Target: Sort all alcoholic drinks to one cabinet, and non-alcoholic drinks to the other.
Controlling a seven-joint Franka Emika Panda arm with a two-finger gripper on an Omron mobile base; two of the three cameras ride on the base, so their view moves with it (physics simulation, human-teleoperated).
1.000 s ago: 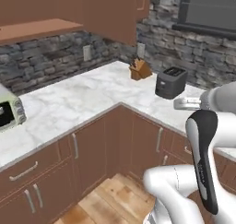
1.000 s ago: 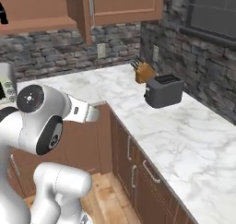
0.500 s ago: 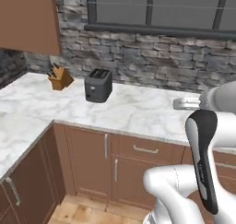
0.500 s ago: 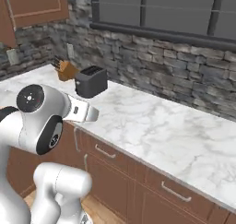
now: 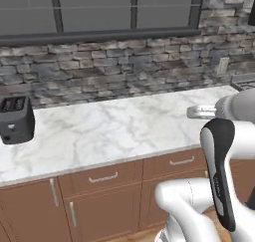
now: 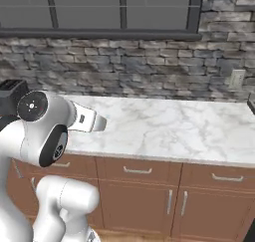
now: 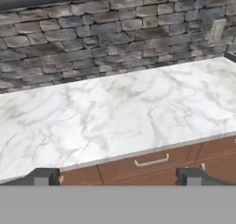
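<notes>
Since a second ago my base has swung round: the corner counter with the knife block has slid out of view, and the toaster [image 5: 16, 119] has gone from the right of the left base view to its far left edge, so I now face a straight run of marble counter [image 7: 115, 112] under the window [image 5: 99, 9]. None of that is things moving, only my cameras.

I see no bottles and no wall cabinets from here, so I cannot say where they stand. My guess is that the glass ones will be rigid, slick and breakable (the yellow one fatter), best taken round the body, low, rather than the neck.

The arm is folded close, forearm level, the gripper [image 7: 117, 176] looking out over the counter edge and drawer fronts [image 7: 152, 163], jaws spread wide and empty
</notes>
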